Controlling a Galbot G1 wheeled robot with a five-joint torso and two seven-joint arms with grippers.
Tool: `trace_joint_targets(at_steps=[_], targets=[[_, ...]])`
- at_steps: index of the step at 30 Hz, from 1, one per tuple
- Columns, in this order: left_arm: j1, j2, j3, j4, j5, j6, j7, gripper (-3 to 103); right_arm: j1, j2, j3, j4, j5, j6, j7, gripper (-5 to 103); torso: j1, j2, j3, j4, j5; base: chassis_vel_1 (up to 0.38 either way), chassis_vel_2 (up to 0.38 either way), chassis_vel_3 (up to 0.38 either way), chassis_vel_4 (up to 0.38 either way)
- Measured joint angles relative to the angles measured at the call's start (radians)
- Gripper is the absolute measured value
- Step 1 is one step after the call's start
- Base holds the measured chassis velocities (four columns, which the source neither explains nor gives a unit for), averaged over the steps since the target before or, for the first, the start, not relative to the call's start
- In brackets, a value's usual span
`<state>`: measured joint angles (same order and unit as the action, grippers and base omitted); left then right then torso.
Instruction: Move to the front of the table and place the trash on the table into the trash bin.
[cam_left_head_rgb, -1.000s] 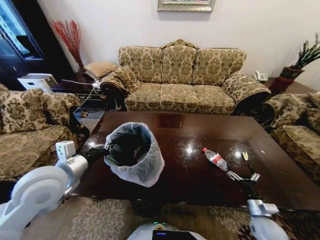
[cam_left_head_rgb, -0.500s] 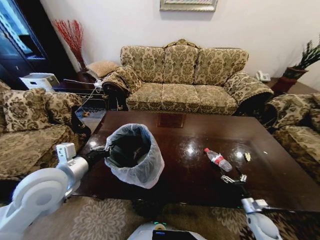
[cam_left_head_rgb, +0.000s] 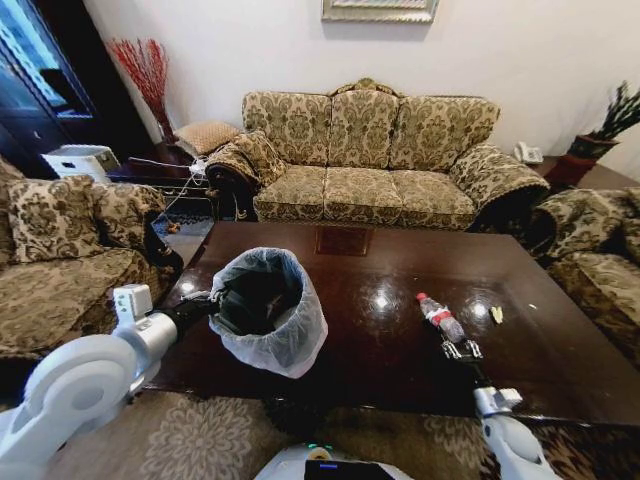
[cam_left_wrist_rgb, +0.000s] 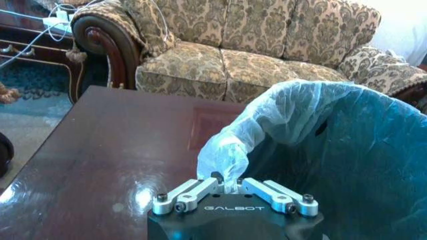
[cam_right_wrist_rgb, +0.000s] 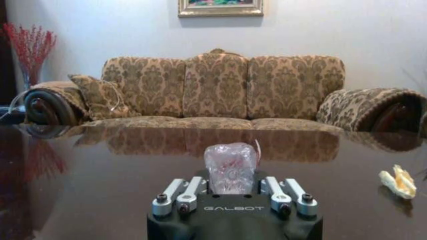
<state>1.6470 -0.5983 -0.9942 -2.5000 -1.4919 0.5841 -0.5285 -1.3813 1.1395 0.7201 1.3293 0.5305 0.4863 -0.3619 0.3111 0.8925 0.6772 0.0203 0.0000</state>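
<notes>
Dark glossy wooden table (cam_left_head_rgb: 560, 370) bears a light, crushable clear plastic bottle (cam_left_head_rgb: 439, 319), its base bracketed by the unclenched right gripper (cam_left_head_rgb: 460, 349); the left gripper (cam_left_wrist_rgb: 233, 191) pinches the bag-lined bin (cam_left_head_rgb: 268, 308).

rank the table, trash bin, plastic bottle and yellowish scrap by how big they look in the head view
1. the table, by far the largest
2. the trash bin, held at its rim by the left gripper
3. the plastic bottle, lying at the right gripper
4. the yellowish scrap, smallest
</notes>
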Motion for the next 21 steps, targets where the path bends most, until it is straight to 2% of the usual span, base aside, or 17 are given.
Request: trace_joint_targets(at_steps=[2,5,6,11,16,18,19,21], targets=[[0.003,0.001,-0.002,0.000,0.001,0.000,0.000,1,0.000,-0.001,-0.001,0.000,0.002,0.005,0.003,27,0.000,0.000,0.000,0.0000,0.0000,0.000,0.000,0.000,0.000],[0.005,0.001,-0.003,0.000,0.001,-0.001,0.000,1,-0.002,-0.001,-0.003,0.001,0.004,0.007,0.003,24,0.000,0.000,0.000,0.0000,0.0000,0.000,0.000,0.000,0.000],[0.007,-0.001,-0.004,0.000,0.002,-0.001,0.000,1,-0.003,0.000,-0.004,0.005,0.006,0.008,0.004,18,0.000,0.000,0.000,0.0000,0.0000,0.000,0.000,0.000,0.000],[0.016,-0.001,-0.009,0.000,0.003,-0.001,-0.001,1,-0.009,0.002,-0.004,0.025,0.011,0.013,0.011,16,0.000,0.000,0.000,0.0000,0.0001,0.000,0.000,0.000,0.000],[0.019,0.002,-0.013,0.000,0.006,-0.001,-0.002,1,-0.044,-0.013,0.016,0.134,0.065,0.000,-0.007,16,0.000,0.000,0.000,-0.0001,0.0000,0.000,0.000,0.000,0.000],[0.019,0.002,-0.013,0.000,0.010,-0.001,-0.002,1,-0.074,-0.026,0.031,0.264,0.127,-0.052,-0.021,16,0.000,0.000,0.000,-0.0001,0.0001,0.000,0.000,0.000,0.000],[0.019,0.002,-0.013,0.000,0.010,-0.001,-0.002,1,-0.074,-0.026,0.031,0.264,0.127,-0.052,-0.021,16,0.000,0.000,0.000,-0.0001,0.0001,0.000,0.000,0.000,0.000],[0.018,0.007,-0.010,0.000,0.029,-0.004,-0.002,1,-0.105,-0.041,0.035,0.436,0.206,-0.138,-0.013,16,0.000,0.000,0.000,0.0000,-0.0001,0.000,0.000,0.000,0.000]])
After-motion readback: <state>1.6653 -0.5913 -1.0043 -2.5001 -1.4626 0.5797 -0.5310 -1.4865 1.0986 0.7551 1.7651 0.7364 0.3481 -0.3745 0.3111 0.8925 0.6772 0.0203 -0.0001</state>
